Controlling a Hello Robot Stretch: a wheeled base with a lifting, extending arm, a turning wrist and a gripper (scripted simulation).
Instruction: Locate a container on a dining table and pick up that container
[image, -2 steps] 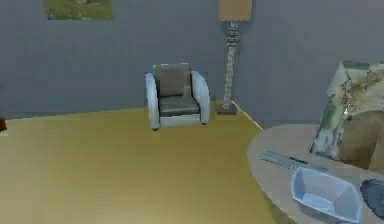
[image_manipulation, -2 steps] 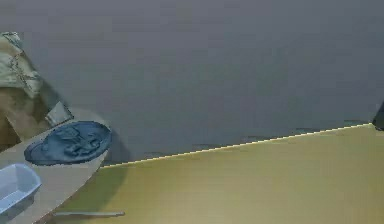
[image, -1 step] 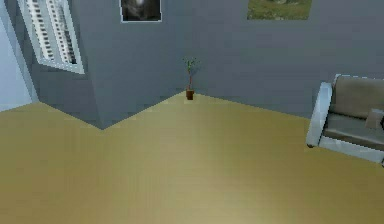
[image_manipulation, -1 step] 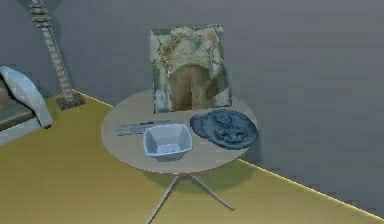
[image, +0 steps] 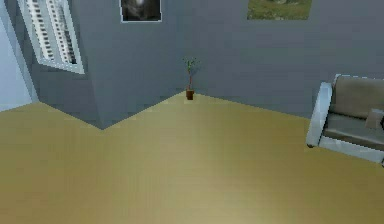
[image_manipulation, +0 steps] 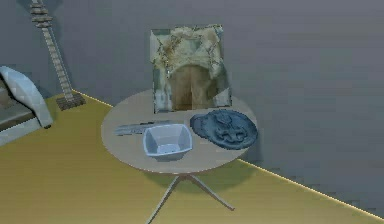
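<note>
arm side view has a pale container (image_manipulation: 167, 142) on the round table (image_manipulation: 120, 149); claw's state cannot be told.

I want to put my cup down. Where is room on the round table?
In the arm side view the round table is bare at its left rim, beside the pale container, and behind the thin grey strip. Crowded: the middle and right, with container and dark round plate close together.

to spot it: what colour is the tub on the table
The tub is pale grey-white; arm side view.
</note>
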